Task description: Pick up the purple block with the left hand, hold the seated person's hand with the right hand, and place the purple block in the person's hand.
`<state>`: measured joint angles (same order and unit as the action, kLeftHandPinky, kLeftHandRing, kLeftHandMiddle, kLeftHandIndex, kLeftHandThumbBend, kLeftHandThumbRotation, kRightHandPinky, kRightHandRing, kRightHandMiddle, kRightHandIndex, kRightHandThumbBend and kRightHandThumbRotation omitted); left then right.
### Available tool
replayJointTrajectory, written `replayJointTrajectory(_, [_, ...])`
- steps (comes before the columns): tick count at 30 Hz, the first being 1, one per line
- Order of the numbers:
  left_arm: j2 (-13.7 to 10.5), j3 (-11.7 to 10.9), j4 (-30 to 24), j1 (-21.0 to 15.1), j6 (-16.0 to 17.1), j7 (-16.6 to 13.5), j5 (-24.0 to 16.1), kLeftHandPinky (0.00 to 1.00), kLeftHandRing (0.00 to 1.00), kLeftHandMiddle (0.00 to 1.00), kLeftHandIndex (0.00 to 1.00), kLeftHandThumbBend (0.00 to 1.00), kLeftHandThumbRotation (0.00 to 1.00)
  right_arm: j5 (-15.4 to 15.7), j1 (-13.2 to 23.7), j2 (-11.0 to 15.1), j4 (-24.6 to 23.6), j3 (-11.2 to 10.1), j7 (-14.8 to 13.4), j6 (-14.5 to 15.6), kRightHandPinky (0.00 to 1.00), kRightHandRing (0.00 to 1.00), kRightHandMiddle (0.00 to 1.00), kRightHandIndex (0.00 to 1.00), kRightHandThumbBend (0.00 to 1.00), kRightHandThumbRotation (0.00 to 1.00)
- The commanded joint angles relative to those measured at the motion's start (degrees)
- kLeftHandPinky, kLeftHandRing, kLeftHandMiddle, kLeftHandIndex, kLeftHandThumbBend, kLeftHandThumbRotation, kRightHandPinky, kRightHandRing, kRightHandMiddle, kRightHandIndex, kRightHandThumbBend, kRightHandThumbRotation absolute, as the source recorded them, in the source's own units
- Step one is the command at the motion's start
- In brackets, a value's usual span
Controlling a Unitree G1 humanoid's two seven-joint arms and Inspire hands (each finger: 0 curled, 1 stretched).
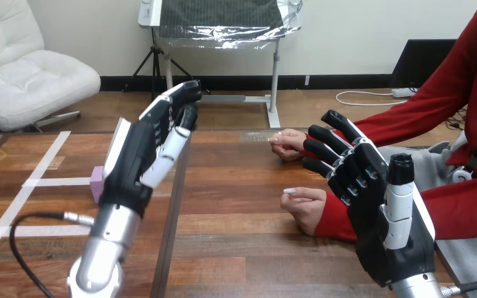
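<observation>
My left fingers (172,146) are bent, their tips close to the thumb, holding nothing, with my left hand (130,171) raised above the tabletop (236,248). The purple block (97,182) sits on the tabletop just behind that hand, on its outer side, beside a strip of white tape (49,182). My hand covers most of it, so I cannot say how it lies.

My right fingers (338,158) are open, gently bent and closed on nothing. My right hand (379,217) stands beside the person's red sleeve, between the person's farther hand (287,144) and the person's nearer hand (304,208). It may be brushing the sleeve, though I cannot tell from here. Both of the person's hands rest on the tabletop, loosely curled.

As I judge it, nothing is picked up or held yet. Reaching down half blind, my left fingers could nudge the block sideways instead of closing round it. My right fingers could catch sleeve rather than hand, or squeeze too hard. And with the person's hand curled shut, a block set on it would have no hollow to rest in and would slip off.
</observation>
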<state>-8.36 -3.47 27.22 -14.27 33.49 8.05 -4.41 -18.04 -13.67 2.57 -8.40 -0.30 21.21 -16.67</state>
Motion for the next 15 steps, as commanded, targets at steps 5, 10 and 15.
replayJointTrajectory(5, [-5.0,0.5,13.2,-14.5,2.5,-4.2,-5.1,0.78,0.84,0.85,0.84,0.42,0.76,-0.3,3.1,0.1,-0.9,-0.3,-0.1,-0.3,0.80,0.84,0.84,0.88,0.80,0.98])
replayJointTrajectory(10, [-6.3,1.2,17.9,-18.0,2.2,-5.4,-6.8,0.76,0.84,0.86,0.84,0.46,0.74,-0.5,3.0,0.3,-0.8,-0.4,0.2,-0.5,0.78,0.84,0.84,0.88,0.80,0.98])
replayJointTrajectory(15, [-7.2,1.8,22.0,-20.9,2.0,-6.3,-8.3,0.75,0.84,0.86,0.84,0.49,0.72,-0.6,2.9,0.3,-0.9,-0.5,0.0,-0.2,0.78,0.84,0.85,0.87,0.80,0.97])
